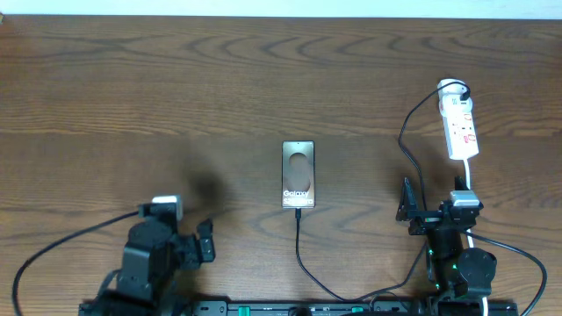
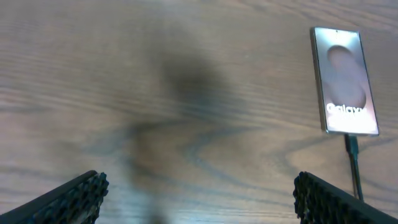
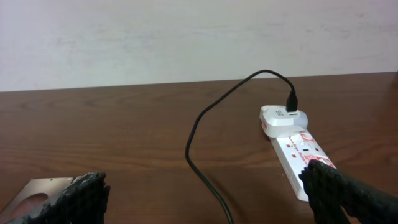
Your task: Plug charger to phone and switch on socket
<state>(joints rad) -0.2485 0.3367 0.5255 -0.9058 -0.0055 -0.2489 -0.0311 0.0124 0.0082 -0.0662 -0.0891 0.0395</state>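
Both stood wide open, empty: left gripper (image 2: 199,190), right gripper (image 3: 202,186). Flat brownish-grey Galaxy phone (image 1: 299,174) lay mid-table and looked light, slippery. Thin black charger cable (image 1: 303,259) touched its near edge; limp, best pinched at the stiff tip. White red-marked socket strip (image 1: 460,127) sat far right.

Socket (image 3: 297,152) and charger (image 3: 198,127) on a brown wooden table (image 3: 124,130), seen past the right gripper (image 3: 204,179).

The white strip with red markings lies at the right, a white adapter (image 3: 283,118) at its far end. The thin black cable enters that adapter from above, arches up and left, then runs down to the lower edge. The ribbed black fingers (image 3: 74,199) stand wide apart at the two lower corners. One hides the strip's near end, the other part of the phone (image 3: 34,193). A pale wall (image 3: 155,37) stands behind.
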